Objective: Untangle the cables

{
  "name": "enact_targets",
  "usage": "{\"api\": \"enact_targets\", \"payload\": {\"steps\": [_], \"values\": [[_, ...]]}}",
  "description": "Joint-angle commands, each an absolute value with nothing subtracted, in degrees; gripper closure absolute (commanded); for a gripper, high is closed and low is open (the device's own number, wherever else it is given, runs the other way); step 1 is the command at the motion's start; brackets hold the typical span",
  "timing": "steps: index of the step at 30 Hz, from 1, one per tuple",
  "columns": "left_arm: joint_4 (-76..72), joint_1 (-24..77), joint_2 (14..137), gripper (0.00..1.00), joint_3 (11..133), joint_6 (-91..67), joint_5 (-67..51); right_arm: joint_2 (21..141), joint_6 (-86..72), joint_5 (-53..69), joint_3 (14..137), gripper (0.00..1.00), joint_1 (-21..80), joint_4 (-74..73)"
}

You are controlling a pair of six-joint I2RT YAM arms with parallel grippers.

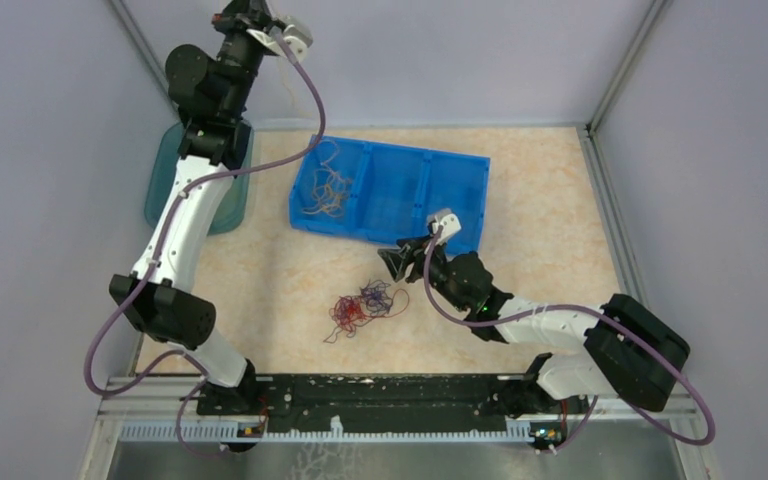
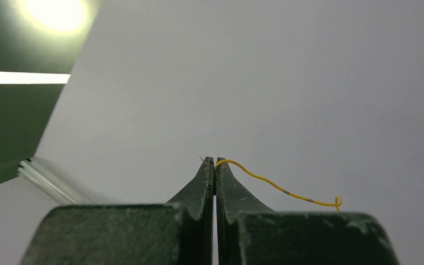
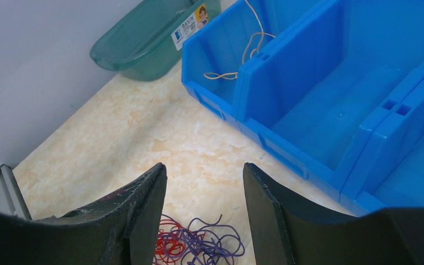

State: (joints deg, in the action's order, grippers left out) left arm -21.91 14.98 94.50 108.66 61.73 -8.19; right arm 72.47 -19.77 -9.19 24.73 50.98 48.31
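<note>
Your left gripper is raised high at the 11 o'clock corner of the table. Its fingers are pressed together on the end of one yellow wire. The wrist view shows only a short curl of it against the wall, so you cannot tell from there how much hangs below. Holding it that high probably serves to lift a single strand clear of everything else.

The other sorted orange-yellow wires lie loose in the left compartment of the blue bin, at 12 o'clock from the table's middle. That compartment looks like the destination for this colour. The middle and right compartments look bare, likely kept for the other two colours.

The unsorted part is the red and purple tangle on the tabletop near the centre. Your right gripper hovers just at its 1 o'clock side with fingers spread and nothing between them. In its wrist view the knot sits low in the gap between the fingers, so it is lined up for a descent. The strands are thin and curly, so expect neighbours to drag along when you pinch one.

A teal basin sits at 10 o'clock, partly under the left arm, and plays no evident part.
</note>
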Motion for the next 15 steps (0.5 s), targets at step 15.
{"api": "enact_targets", "payload": {"steps": [15], "values": [[28.5,15.1,91.4,1.0,98.7,55.0,-12.9,68.4,-20.9,-9.9,25.0,0.46,50.0,49.0]]}}
